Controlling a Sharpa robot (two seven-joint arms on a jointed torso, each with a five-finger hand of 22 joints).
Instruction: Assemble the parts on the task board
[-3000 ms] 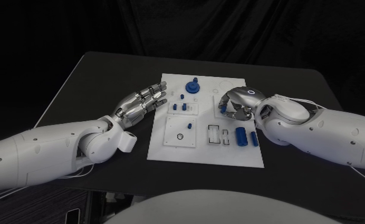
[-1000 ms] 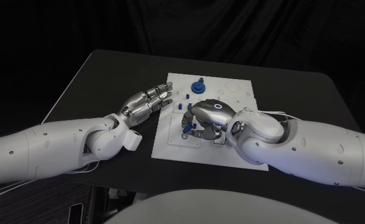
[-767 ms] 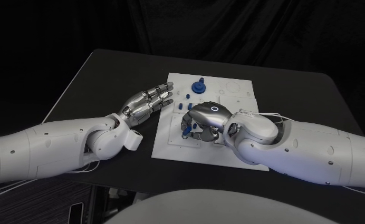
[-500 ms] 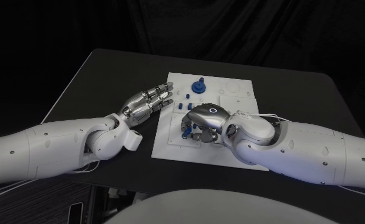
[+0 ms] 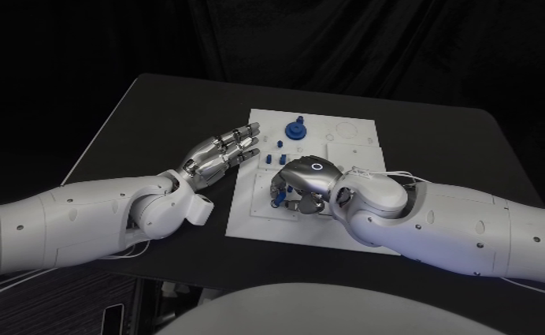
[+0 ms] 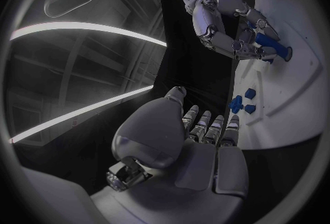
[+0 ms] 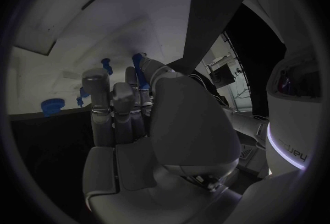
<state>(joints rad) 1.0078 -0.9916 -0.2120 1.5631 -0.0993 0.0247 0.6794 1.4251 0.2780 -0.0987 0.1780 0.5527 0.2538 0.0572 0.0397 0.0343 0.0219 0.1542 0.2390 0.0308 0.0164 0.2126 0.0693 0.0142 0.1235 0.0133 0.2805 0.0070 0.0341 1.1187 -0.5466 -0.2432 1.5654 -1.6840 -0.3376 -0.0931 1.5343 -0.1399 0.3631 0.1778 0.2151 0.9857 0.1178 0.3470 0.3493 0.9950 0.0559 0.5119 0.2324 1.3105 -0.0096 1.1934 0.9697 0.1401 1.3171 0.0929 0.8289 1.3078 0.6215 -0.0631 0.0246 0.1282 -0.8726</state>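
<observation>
**Right hand closes in over board's middle**

Your right hand [image 5: 301, 185] has moved well to the left, pinching a blue cylinder [image 6: 272, 46] over the task board [image 5: 346, 234]; its long axis lies roughly parallel to the board. Your left hand [image 5: 216, 155] hovers released beside the board's left edge.

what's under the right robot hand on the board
The right robot hand pinches a blue cylinder part over the task board. The board's near slots below the palm are covered.
</observation>
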